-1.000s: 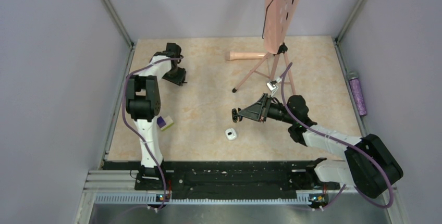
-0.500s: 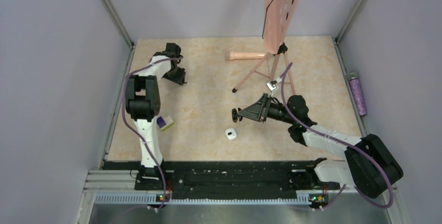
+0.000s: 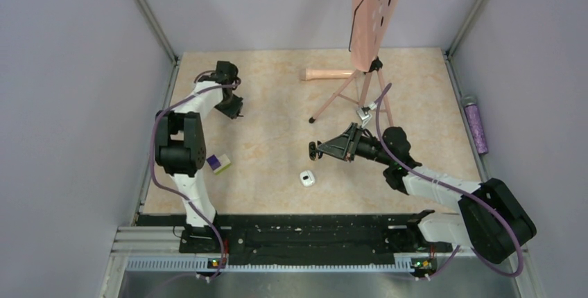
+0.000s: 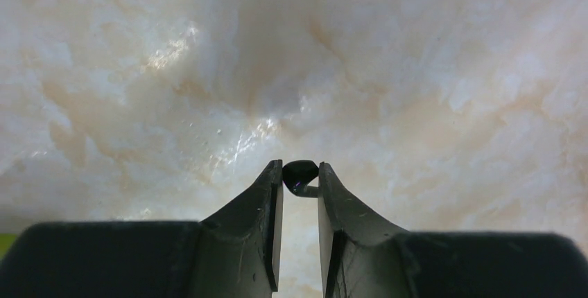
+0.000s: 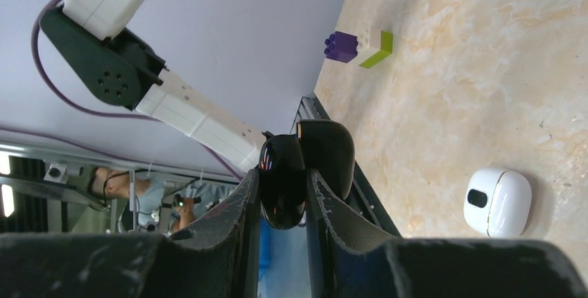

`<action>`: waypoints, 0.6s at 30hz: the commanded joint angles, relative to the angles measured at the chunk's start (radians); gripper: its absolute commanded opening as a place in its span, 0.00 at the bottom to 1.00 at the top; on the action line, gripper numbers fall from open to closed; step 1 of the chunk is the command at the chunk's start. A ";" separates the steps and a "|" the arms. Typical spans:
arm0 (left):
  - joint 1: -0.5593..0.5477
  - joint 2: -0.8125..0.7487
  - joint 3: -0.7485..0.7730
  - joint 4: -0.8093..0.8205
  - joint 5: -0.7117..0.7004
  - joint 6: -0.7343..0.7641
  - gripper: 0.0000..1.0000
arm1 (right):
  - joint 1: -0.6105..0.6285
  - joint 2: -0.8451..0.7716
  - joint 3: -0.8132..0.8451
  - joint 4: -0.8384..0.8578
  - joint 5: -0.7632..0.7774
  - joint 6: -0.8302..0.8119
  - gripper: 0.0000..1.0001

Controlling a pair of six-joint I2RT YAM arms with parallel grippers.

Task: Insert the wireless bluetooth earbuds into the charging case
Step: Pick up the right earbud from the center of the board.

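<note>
My left gripper (image 3: pixel 234 109) is at the far left of the table, shut on a tiny black earbud (image 4: pixel 299 172) pinched at its fingertips (image 4: pixel 300 169) just above the marbled tabletop. My right gripper (image 3: pixel 315 150) hovers mid-table, shut (image 5: pixel 283 173) on a glossy black two-lobed object (image 5: pixel 284 187) that looks like an open charging case. A small white rounded pod (image 3: pixel 307 178) with a black window lies on the table just below it and also shows in the right wrist view (image 5: pixel 498 202). No second earbud is in view.
A purple-and-yellow block (image 3: pixel 220 163) lies by the left arm's base and shows in the right wrist view (image 5: pixel 357 47). A tripod (image 3: pixel 360 86) with a pink board (image 3: pixel 374 7) stands at the back, a pink cylinder (image 3: pixel 329 73) beside it. A purple bottle (image 3: pixel 476 123) lies beyond the right edge.
The left arm's elbow has swung left and its gripper has shifted slightly left and nearer, uncovering more of the block. The right arm has not moved.
</note>
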 commanded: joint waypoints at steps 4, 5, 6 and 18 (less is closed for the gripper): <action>-0.063 -0.215 -0.080 0.016 -0.071 0.129 0.24 | 0.044 0.030 -0.006 0.084 0.121 0.058 0.00; -0.079 -0.237 -0.088 0.014 -0.079 0.142 0.24 | 0.059 0.042 0.002 0.086 0.141 0.062 0.00; -0.095 -0.262 -0.094 0.010 -0.089 0.151 0.24 | 0.074 0.058 0.012 0.091 0.167 0.066 0.00; -0.314 -0.531 -0.212 0.059 -0.233 0.309 0.25 | 0.182 0.516 0.239 0.422 0.321 0.315 0.00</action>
